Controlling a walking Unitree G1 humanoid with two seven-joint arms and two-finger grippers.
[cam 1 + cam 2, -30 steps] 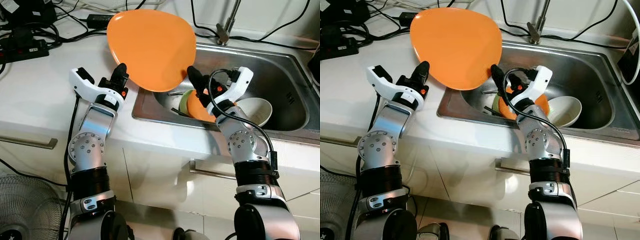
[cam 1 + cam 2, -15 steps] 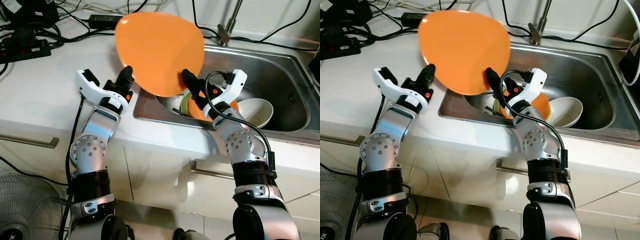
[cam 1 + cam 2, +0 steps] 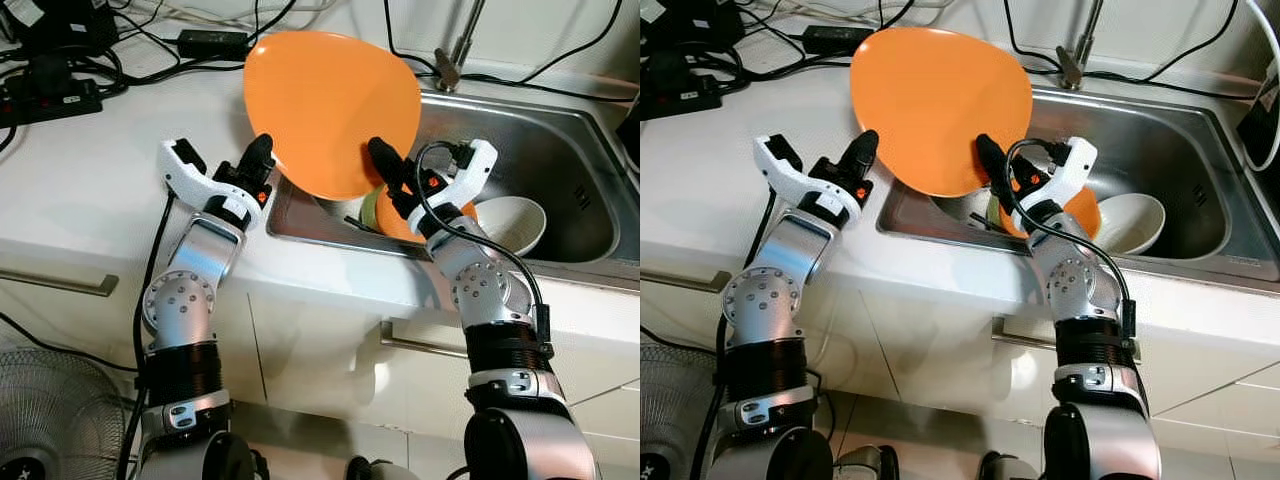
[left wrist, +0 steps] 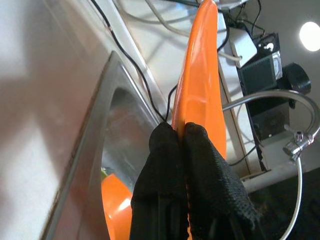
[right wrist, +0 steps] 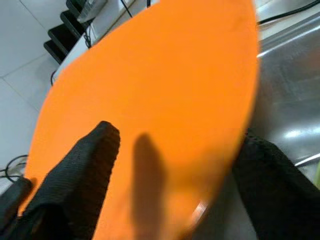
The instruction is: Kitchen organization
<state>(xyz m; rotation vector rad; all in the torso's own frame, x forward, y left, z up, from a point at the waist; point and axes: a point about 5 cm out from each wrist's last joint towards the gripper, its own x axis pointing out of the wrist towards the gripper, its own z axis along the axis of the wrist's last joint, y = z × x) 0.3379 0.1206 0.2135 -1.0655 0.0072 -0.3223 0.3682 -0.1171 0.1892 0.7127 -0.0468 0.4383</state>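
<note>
Your left gripper was clamped on the rim of the orange plate, which stood tilted above the sink's left edge. Your right gripper had its fingers spread, one held just off the plate's face. A white bowl and an orange bowl lay in the sink.

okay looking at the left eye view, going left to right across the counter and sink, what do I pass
Black power strip → left gripper, shut on the rim of the orange plate → right gripper, open around the plate's edge → white bowl in the sink.
</note>
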